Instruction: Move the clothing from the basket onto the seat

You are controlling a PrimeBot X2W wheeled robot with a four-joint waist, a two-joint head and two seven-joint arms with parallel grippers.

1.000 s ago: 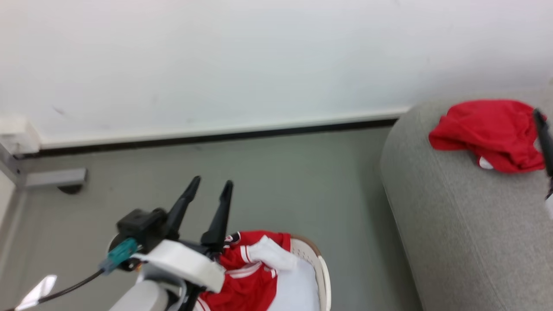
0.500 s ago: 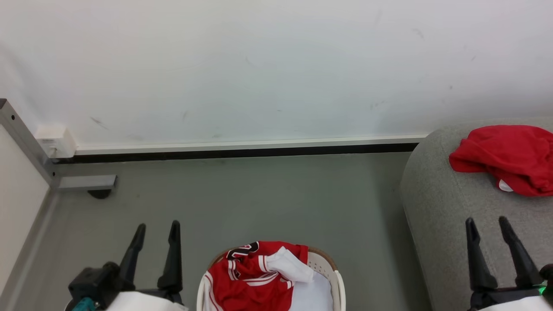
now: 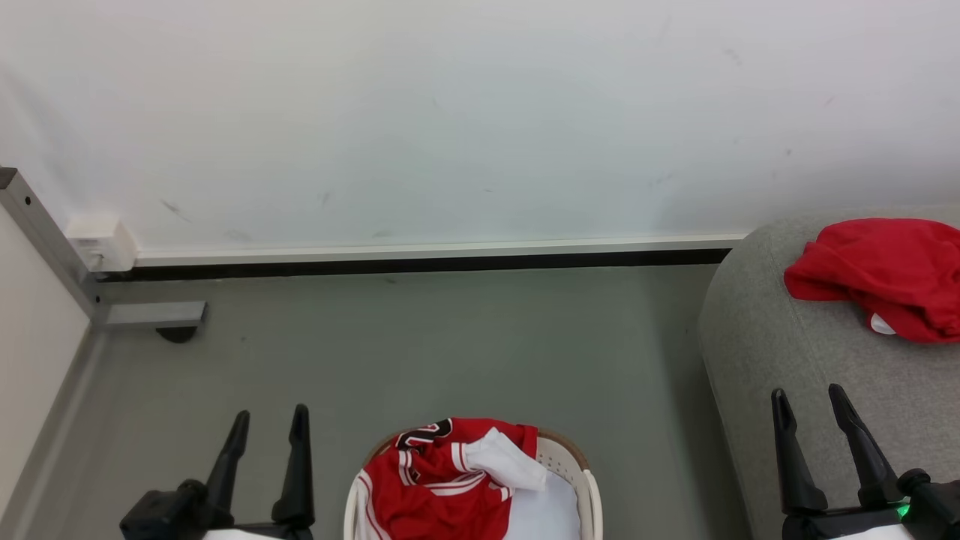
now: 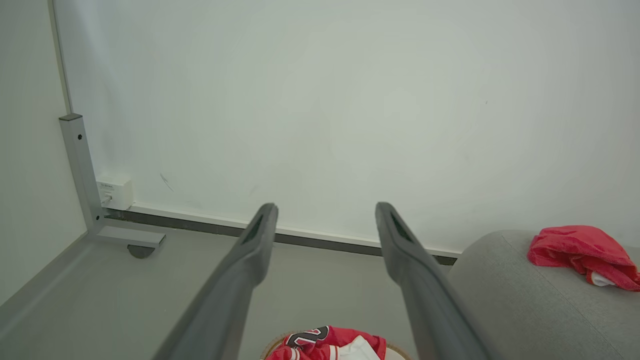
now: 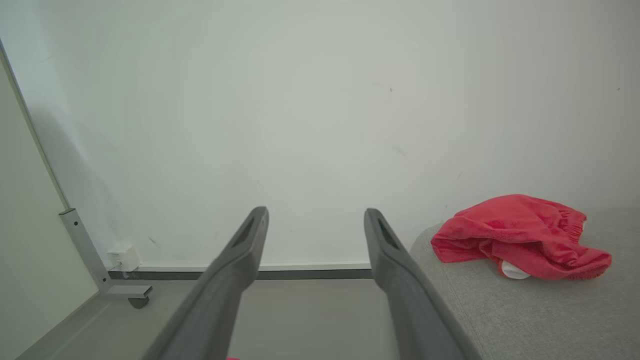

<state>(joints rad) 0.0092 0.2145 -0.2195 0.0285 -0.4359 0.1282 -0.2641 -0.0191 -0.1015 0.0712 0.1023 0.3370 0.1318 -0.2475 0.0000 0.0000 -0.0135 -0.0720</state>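
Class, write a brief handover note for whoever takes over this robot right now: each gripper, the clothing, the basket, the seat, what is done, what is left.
Left gripper: open, empty, left of the basket.
Right gripper: open, empty, by the seat.
Done: one red garment lies on the seat.
Left: the red striped jersey lies in the basket; move it onto the seat.

Nothing legible. Black-and-white marks on the red jersey, between the two pairs of jaws, are too crumpled; print on the wall box, left of them, too small.
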